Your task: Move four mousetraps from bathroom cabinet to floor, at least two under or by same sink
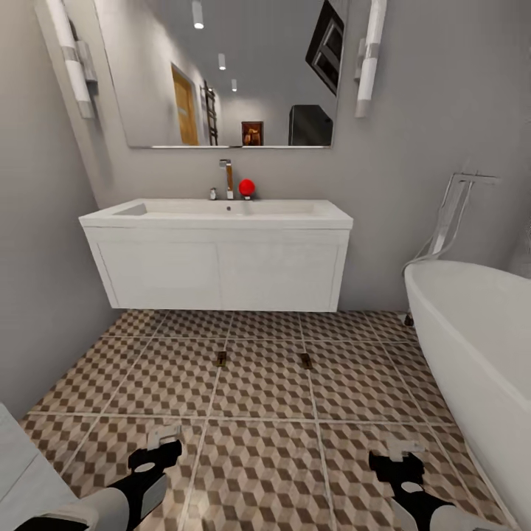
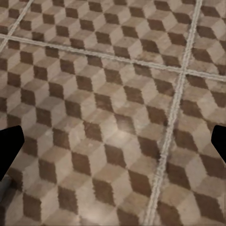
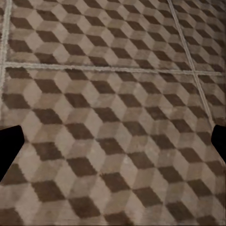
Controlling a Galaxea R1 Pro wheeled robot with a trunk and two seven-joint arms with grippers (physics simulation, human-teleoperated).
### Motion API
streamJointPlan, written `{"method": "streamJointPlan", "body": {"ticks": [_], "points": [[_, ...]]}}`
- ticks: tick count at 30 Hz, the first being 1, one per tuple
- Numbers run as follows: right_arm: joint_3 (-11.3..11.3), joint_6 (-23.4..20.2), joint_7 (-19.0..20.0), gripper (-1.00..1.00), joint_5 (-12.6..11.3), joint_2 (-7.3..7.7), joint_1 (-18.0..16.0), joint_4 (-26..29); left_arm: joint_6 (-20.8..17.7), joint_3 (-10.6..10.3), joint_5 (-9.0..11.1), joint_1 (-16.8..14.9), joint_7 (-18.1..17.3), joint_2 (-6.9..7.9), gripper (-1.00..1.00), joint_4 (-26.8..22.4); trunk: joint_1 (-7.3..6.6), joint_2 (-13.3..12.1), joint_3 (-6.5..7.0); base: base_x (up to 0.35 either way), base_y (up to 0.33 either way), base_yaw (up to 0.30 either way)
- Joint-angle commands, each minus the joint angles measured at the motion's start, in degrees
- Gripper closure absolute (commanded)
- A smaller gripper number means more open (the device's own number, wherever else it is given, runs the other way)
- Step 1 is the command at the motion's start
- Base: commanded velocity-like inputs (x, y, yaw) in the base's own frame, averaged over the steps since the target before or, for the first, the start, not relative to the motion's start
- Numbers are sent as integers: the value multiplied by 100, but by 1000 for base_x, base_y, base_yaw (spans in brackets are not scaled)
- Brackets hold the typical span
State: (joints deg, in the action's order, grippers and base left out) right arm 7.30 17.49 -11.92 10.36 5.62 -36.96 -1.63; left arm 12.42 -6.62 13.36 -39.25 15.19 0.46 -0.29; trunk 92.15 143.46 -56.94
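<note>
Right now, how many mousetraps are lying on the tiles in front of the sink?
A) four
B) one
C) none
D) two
D: the head view shows two mousetraps, one and another, on the bathroom floor just in front of the sink; both grippers, left gripper and right gripper, are open and hold nothing.
</note>
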Motion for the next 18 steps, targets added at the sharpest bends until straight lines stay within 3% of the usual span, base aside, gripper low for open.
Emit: {"method": "streamJointPlan", "body": {"ticks": [1,18], "points": [[44,28,-21,-100,63,10,63,-20,14,-50,80,6,11,11,-100,5,-4,1,18,0,0,0],[44,-418,7,-100,63,20,711,-30,-495,-50,269,630,-256,143,-100,11,-48,-22,394,0,0,0]]}}
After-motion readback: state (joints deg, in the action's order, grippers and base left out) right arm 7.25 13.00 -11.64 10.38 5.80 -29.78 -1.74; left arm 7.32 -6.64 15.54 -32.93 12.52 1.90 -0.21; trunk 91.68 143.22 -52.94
